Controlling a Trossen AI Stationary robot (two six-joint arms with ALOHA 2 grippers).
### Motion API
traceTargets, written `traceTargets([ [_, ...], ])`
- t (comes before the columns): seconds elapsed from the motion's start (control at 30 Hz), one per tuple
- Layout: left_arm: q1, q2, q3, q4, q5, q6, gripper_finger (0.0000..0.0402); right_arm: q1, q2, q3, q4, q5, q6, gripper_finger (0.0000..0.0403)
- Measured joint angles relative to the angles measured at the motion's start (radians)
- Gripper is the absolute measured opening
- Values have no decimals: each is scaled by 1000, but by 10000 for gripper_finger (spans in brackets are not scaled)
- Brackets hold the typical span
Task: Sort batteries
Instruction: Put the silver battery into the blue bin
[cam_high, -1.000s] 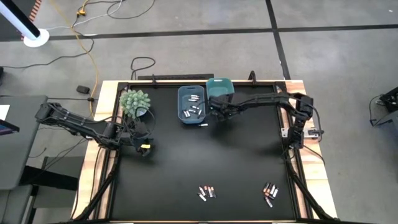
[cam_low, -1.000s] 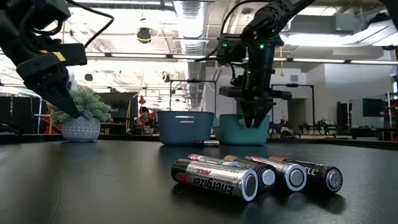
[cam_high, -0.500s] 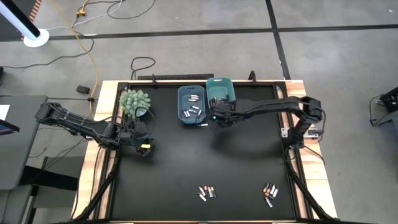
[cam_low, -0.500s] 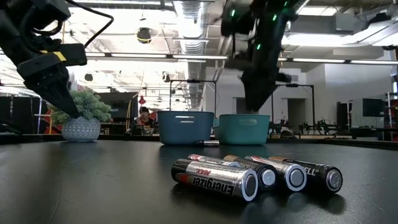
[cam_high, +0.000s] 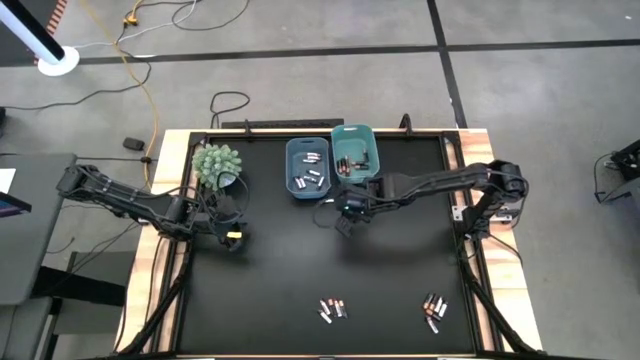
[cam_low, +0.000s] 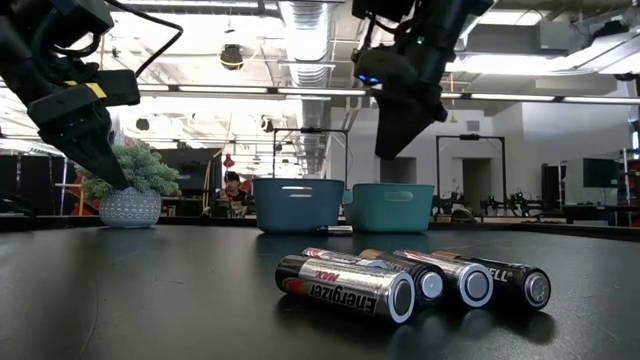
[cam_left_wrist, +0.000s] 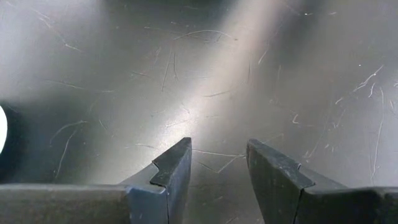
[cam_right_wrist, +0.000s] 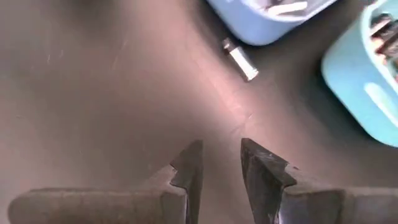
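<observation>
Right gripper (cam_right_wrist: 217, 163): fingers parted by a narrow gap with nothing between them, hanging above bare tabletop just in front of the two bins.
Left gripper (cam_left_wrist: 217, 163): fingers spread apart, empty, waiting over the table's left side near the potted plant (cam_high: 217, 164).
Stray battery (cam_right_wrist: 240, 60): one silvery cell lying on the table just outside the blue bin (cam_high: 293, 165); its label cannot be read.
Sorted batteries: several cells lie in the blue bin and a few in the teal bin (cam_high: 369, 146) beside it; in the right wrist view both bins are cut off at the frame edge, and in the low view their walls hide the contents.
Unsorted batteries: one cluster (cam_high: 332, 309) at the near edge, another cluster (cam_high: 434, 310) to its right, well apart from the bins.
Brands: the low view shows Energizer on the nearest cell (cam_low: 345, 289); the others overlap and are partly hidden.
</observation>
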Motion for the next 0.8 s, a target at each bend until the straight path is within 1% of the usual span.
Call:
traceTargets([
  [0.17,0,0,0,1,0,-2,148,6,28,0,33,-19,-72,124],
  [0.3,0,0,0,3,0,5,148,6,69,0,79,-20,-208,124],
  [0.4,0,0,0,4,0,6,148,12,112,0,100,-27,-264,124],
  [0.63,0,0,0,5,0,-33,148,11,213,0,97,-28,-324,124],
  [0.8,0,0,0,5,0,-36,148,12,210,0,97,-28,-328,124],
])
